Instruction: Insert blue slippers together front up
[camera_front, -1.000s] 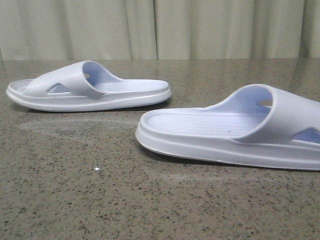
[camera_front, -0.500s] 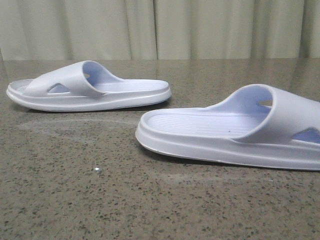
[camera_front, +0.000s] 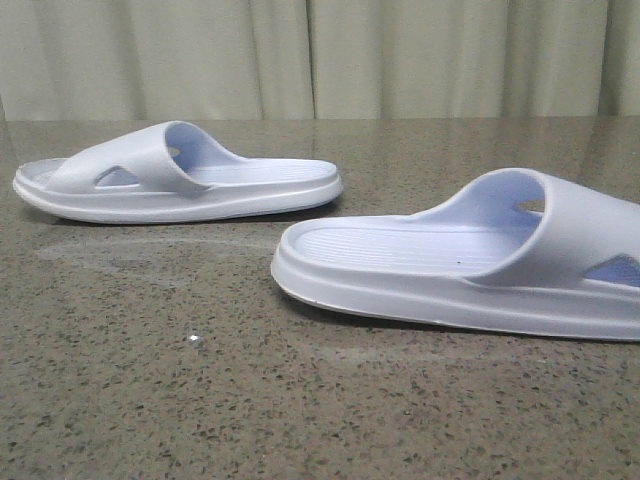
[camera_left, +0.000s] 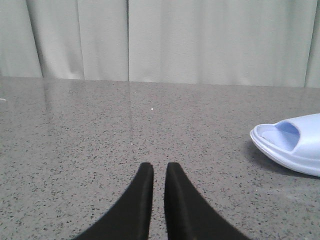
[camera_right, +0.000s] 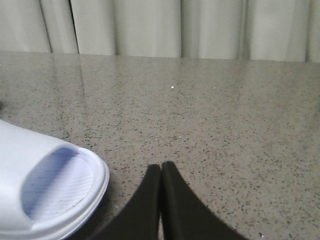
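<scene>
Two pale blue slippers lie apart on the speckled table, soles down. One slipper (camera_front: 180, 180) is at the far left, its strap toward the left. The other slipper (camera_front: 470, 265) is nearer on the right, its heel toward the middle and its strap at the right edge. Neither gripper shows in the front view. My left gripper (camera_left: 159, 167) hovers low over bare table, its jaws nearly closed with a thin gap and nothing between them; a slipper end (camera_left: 292, 147) lies off to one side. My right gripper (camera_right: 161, 166) is shut and empty beside a slipper end (camera_right: 45, 190).
The grey speckled table (camera_front: 200, 400) runs back to a pale curtain (camera_front: 320, 55). A small bright fleck (camera_front: 194, 340) lies on the table in front of the slippers.
</scene>
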